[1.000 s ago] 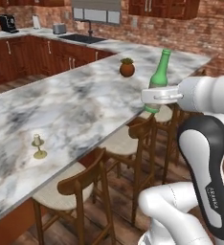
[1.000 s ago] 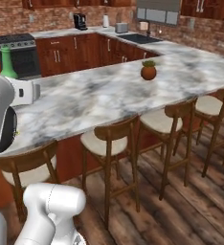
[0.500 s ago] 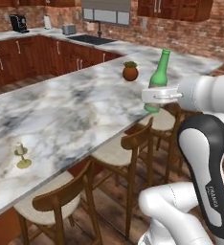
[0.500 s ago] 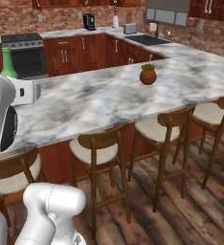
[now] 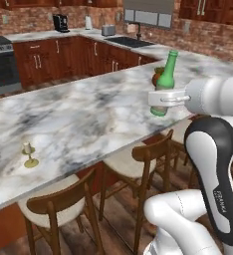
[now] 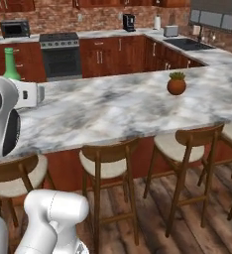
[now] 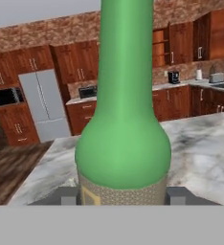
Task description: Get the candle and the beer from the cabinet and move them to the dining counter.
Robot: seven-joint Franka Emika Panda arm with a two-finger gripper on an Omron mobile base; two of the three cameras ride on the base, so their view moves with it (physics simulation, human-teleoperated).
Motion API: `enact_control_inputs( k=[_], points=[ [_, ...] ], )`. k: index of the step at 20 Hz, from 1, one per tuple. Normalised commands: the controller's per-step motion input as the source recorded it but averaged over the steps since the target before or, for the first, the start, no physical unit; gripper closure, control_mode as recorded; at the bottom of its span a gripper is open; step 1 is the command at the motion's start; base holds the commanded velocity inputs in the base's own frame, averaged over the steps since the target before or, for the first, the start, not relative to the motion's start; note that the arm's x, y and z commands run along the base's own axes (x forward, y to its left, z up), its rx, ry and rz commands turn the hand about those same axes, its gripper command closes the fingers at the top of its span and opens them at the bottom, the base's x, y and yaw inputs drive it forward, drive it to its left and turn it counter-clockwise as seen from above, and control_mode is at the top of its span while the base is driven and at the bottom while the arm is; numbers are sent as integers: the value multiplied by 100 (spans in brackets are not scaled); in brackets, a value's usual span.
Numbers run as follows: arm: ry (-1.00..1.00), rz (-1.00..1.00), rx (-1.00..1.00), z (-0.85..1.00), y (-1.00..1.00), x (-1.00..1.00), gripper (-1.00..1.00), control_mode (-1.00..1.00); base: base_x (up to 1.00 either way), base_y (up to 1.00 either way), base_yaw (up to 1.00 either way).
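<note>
Beer [image 5: 165, 84] upright, centre right of the left base view, held above the counter [image 5: 78, 114] edge; the fingers [image 5: 162, 98] grip its lower body. In the hand view the bottle [image 7: 124, 119] rises up the middle, label at the bottom. Candle [image 5: 29, 155] stands on the counter at left. Plant pot [image 6: 177, 84] on the counter, upper right of the right base view. Chairs [image 5: 138, 169] below the edge.

Brick walls [image 6: 88, 17], wood floor [image 6: 187, 233], chairs [image 6: 105, 163]
</note>
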Motion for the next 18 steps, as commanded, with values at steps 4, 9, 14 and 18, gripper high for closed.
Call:
enact_control_inputs(
  k=[4, 9, 14, 18],
  points=[
    [0, 0, 0, 0, 0, 0, 100, 100, 35, -22, 49],
    [0, 0, 0, 0, 0, 0, 100, 100, 32, -27, 44],
    [0, 0, 0, 0, 0, 0, 100, 100, 34, -35, 32],
    [0, 0, 0, 0, 0, 0, 100, 100, 48, -34, 20]
  ],
)
